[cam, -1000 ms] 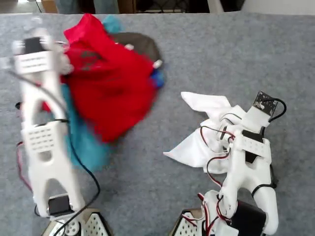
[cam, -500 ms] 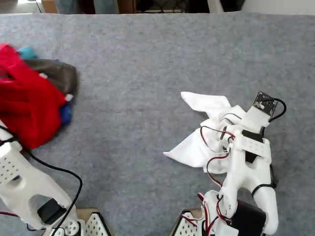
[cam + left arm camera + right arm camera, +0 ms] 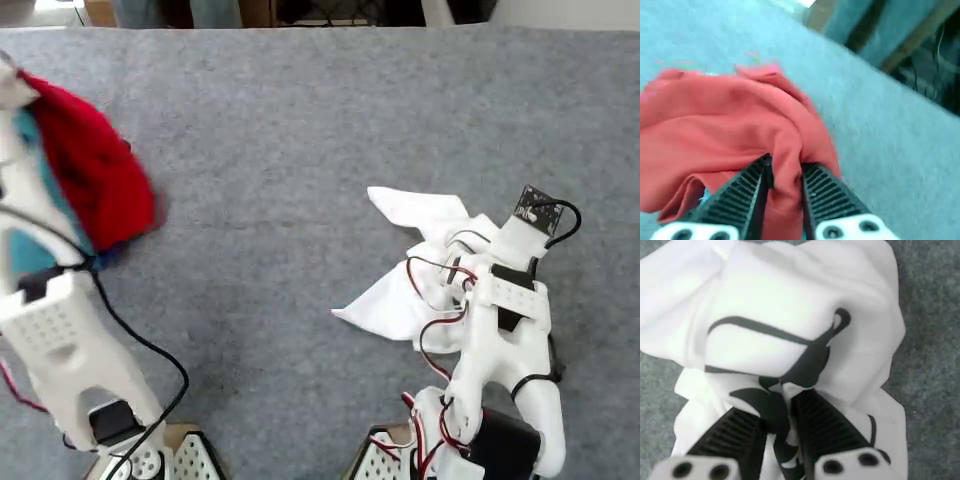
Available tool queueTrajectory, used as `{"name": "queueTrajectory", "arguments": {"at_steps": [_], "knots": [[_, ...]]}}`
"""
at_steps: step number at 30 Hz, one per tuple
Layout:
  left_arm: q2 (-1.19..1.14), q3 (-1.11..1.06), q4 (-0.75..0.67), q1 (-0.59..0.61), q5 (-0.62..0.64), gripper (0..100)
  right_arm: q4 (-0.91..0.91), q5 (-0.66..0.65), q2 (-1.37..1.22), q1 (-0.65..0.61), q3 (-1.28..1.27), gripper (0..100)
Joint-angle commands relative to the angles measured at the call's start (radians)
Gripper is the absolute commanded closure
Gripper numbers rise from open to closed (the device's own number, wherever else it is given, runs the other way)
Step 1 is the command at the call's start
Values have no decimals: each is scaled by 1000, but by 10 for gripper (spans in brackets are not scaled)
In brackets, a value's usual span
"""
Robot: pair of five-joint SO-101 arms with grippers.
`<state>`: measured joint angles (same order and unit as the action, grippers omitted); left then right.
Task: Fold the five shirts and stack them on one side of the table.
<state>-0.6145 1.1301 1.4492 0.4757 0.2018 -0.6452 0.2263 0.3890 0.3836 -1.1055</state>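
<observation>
Grey cloth covers the table [image 3: 300,130], and a white shirt [image 3: 410,265] is seen on it in a crumpled heap. Part of the white shirt is hidden under the right arm [image 3: 500,330]. Black marks are printed on it, and a fold with those marks is pinched tight by the right gripper [image 3: 780,407]. Well apart from the white shirt, a red shirt [image 3: 95,175] is bunched up. A fold of it is squeezed between the closed fingers of the left gripper [image 3: 786,167]. A teal shirt [image 3: 35,240] is tucked under the red one, mostly hidden by the left arm [image 3: 60,330] and cut off at the side. How many shirts are in that pile cannot be told.
</observation>
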Motion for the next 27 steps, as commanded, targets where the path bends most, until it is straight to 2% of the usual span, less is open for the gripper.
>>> {"name": "queueTrajectory", "arguments": {"at_steps": [1,3,4,8,13,20,24,27], "knots": [[-104,-77,-74,-30,-28,827,0,11,-5,-23,-33,984],[-157,-81,-29,-12,-11,710,0,11,-5,-23,-33,984],[-176,-79,-11,2,3,702,0,11,-5,-23,-33,984],[-218,-73,28,88,18,707,0,11,-5,-23,-33,984],[-235,68,169,131,11,707,0,11,-5,-23,-33,984],[-500,12,15,186,14,712,0,6,-5,-23,-33,984],[-559,133,71,183,51,716,0,8,-5,-23,-33,984],[-578,145,92,166,0,809,0,9,-5,-23,-33,984]]}}
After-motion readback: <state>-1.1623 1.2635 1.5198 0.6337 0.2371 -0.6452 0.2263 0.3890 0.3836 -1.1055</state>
